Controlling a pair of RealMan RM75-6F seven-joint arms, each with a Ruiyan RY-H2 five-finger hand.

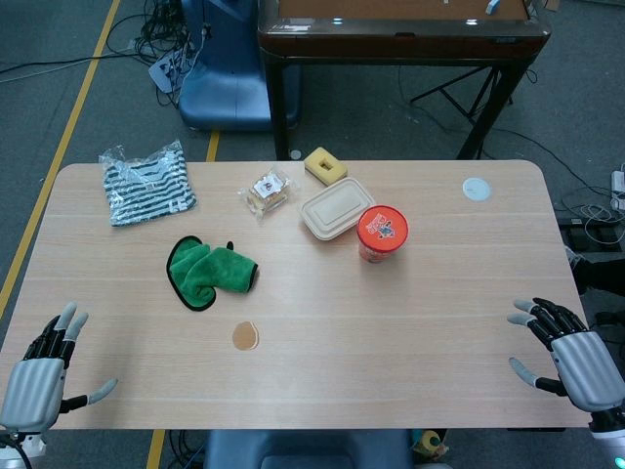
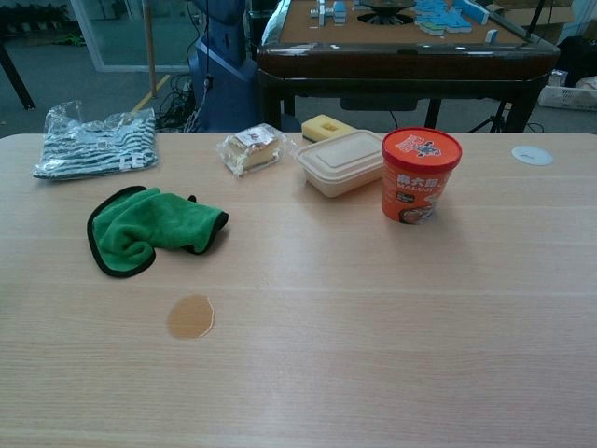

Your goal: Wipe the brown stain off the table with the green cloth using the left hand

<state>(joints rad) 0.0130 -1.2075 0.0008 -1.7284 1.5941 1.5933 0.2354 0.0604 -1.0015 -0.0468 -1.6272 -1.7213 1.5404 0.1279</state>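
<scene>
1. Grey left hand at the near-left table edge, fingers spread, holding nothing.
2. Striped bagged garment lies far left.
3. Green cloth lies crumpled left of centre; brown stain sits near it, on the robot's side, apart from the cloth.
4. Wrapped snack, yellow sponge, lidded container, red cup grouped mid-table.
5. Right hand at the near-right edge, fingers apart, empty.

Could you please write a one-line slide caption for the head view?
Both hands, left and right, open at the table's near edge; green cloth lies beyond the brown stain.
</scene>
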